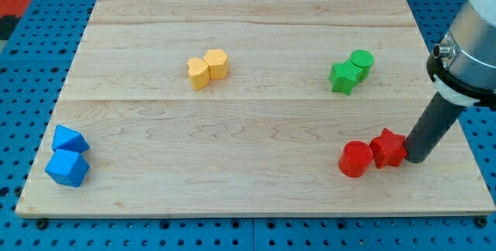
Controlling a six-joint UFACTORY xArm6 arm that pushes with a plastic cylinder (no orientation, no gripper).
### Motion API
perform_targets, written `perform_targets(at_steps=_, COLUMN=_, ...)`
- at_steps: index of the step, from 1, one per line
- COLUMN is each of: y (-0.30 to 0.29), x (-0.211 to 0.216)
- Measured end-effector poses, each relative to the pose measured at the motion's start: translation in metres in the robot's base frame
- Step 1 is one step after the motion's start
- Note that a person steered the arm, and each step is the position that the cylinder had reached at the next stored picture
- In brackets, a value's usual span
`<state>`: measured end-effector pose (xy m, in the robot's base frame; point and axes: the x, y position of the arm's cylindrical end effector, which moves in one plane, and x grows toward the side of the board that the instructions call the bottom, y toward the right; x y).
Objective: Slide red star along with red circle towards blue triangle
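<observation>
The red star (pixel 388 148) sits near the view's lower right, touching the red circle (pixel 356 159) on its left. My tip (pixel 415 159) stands against the star's right side. The blue triangle (pixel 69 139) is far off at the view's lower left, with a blue cube (pixel 67 168) just below it and touching it.
A yellow heart (pixel 198 73) and a yellow hexagon (pixel 217 63) sit together at upper middle. A green star (pixel 342 77) and a green circle (pixel 360 62) sit together at upper right. The board's right edge (pixel 465 139) is close behind my tip.
</observation>
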<state>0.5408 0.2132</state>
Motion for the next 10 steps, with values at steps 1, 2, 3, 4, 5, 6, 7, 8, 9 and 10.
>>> perform_targets(at_steps=1, y=0.023, x=-0.004)
perform_targets(at_steps=2, y=-0.008, x=0.001)
perform_targets(at_steps=3, y=-0.052, x=0.025)
perform_targets(at_steps=4, y=-0.1, x=0.035)
perform_targets(at_steps=5, y=-0.142, x=0.035)
perform_targets(at_steps=6, y=-0.072, x=0.035)
perform_targets(at_steps=7, y=-0.023, x=0.031)
perform_targets(at_steps=8, y=-0.019, x=0.016)
perform_targets(at_steps=9, y=-0.039, x=0.008)
perform_targets(at_steps=10, y=-0.075, x=0.007)
